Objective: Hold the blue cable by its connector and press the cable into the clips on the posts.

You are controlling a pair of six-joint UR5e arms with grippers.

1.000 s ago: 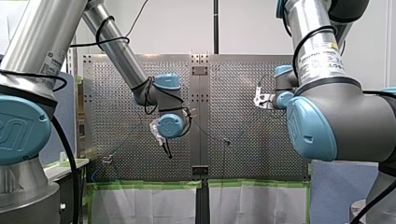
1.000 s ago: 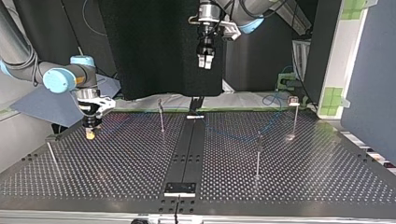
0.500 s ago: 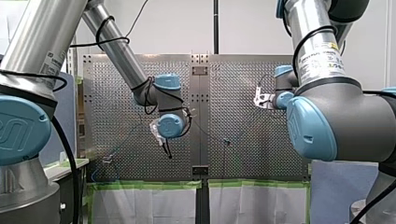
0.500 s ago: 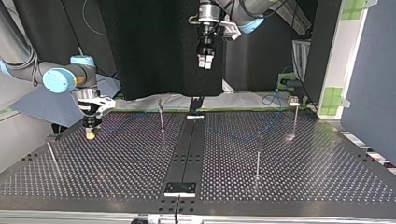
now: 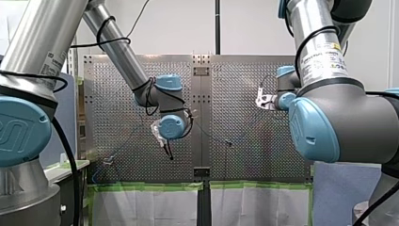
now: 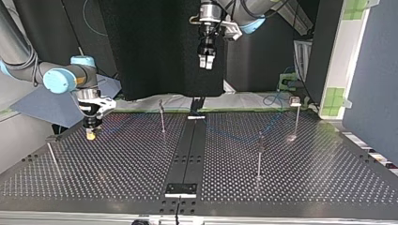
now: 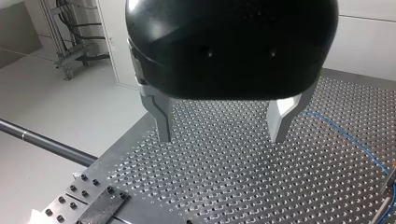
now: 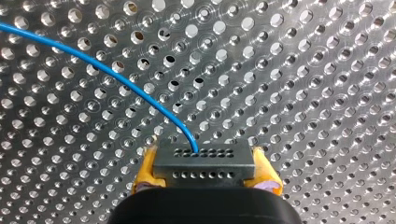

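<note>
As wrist shows, connector [image 8: 204, 163] gripped (yellow pads [image 8: 145, 169])

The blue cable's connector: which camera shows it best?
The right wrist view. There the connector fills the foreground, clamped between the yellow pads of my right hand, the blue cable leaving it. The top view shows only a speck under that hand; the front and left wrist views do not show it.

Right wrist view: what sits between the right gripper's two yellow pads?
A dark connector, gripped between the pads; the blue cable leaves its front face, seen in the right wrist view.
</note>
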